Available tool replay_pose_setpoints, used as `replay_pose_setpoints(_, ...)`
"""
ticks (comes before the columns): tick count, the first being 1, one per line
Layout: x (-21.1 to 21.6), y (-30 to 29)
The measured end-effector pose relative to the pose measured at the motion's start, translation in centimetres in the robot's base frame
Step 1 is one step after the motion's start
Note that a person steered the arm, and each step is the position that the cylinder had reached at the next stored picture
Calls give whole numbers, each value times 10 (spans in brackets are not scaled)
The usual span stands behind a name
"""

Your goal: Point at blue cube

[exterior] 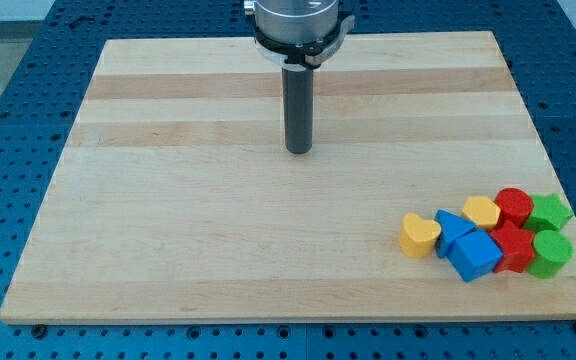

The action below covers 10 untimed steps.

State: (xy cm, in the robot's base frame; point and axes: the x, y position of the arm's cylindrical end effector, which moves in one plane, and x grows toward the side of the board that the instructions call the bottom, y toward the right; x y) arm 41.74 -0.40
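The blue cube [475, 254] lies near the view's bottom right, in a tight cluster of blocks. Touching it on the upper left is another blue block [451, 229] of unclear shape. My tip [299, 150] is the lower end of a dark rod standing at the view's upper middle, far up and left of the blue cube, touching no block.
The cluster also holds a yellow heart [419, 235], a yellow hexagon-like block [482, 211], a red cylinder [514, 206], a red star-like block [514, 246], a green star [548, 212] and a green cylinder [551, 252]. The wooden board [218, 220] ends close beside them at the right and bottom.
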Motion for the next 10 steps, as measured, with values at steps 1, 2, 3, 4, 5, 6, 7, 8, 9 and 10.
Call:
replay_pose_setpoints(1, 85, 12)
replay_pose_setpoints(2, 90, 12)
replay_pose_setpoints(3, 113, 12)
replay_pose_setpoints(4, 161, 12)
replay_pose_setpoints(5, 191, 12)
replay_pose_setpoints(6, 199, 12)
replay_pose_setpoints(7, 199, 23)
replay_pose_setpoints(8, 201, 87)
replay_pose_setpoints(9, 201, 87)
replay_pose_setpoints(10, 201, 134)
